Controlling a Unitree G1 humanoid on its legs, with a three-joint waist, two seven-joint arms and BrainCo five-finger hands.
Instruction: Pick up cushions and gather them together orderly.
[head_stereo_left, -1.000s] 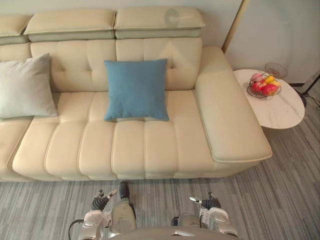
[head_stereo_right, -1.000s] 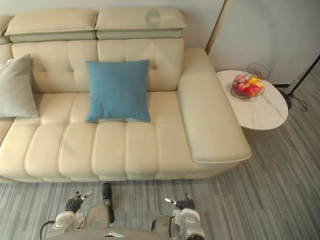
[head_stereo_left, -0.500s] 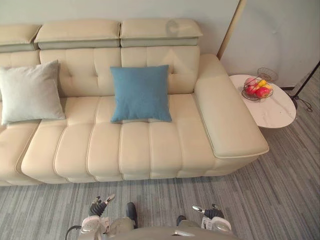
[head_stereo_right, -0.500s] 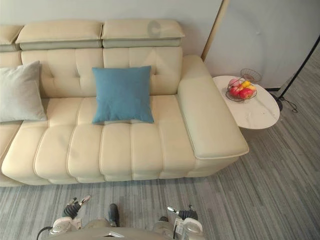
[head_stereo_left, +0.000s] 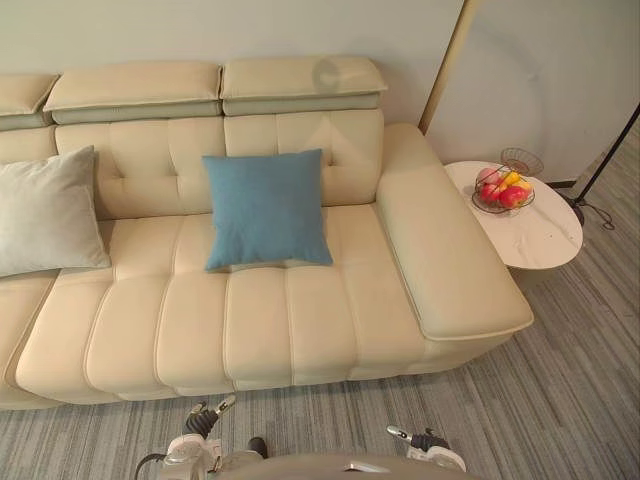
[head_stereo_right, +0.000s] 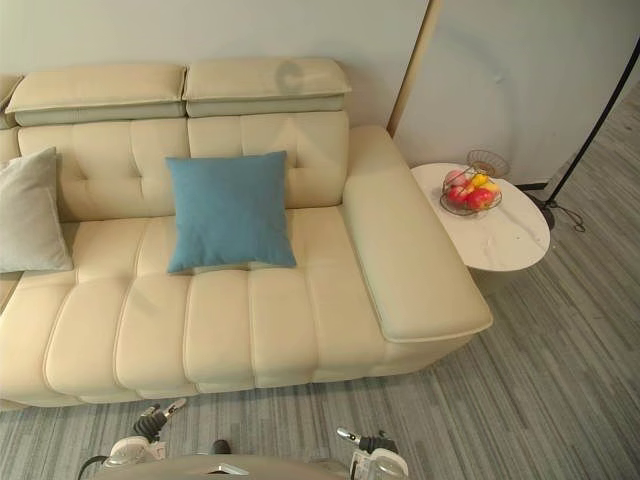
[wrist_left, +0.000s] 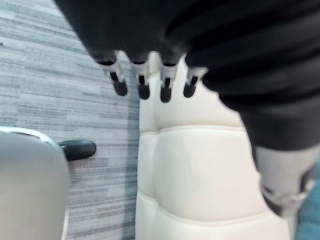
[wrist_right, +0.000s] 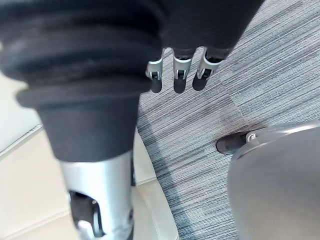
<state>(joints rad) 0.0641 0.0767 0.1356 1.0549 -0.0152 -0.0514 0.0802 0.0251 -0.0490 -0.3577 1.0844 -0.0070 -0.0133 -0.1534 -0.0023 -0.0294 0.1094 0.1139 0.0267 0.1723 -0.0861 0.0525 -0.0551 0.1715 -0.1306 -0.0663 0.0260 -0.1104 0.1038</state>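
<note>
On the left hand (wrist_left: 143, 82), a row of slim silver fingers (wrist_left: 120, 89), each split by a narrow dark slot and capped with a rounded black tip. Behind them a matte black cover (wrist_left: 210, 35) over the back of the hand and the wrist, bulging in soft folds. A thicker thumb (wrist_left: 282, 185), smooth silver-grey, with a dark recess near its end. On the right hand (wrist_right: 202, 70), the same make: silver fingers with black tips, a black cover in deep ring-like ribs, a round silver-grey thumb with dark cut-outs. In the left eye view, small silver-and-black fingers on pale grey wrist shells.
</note>
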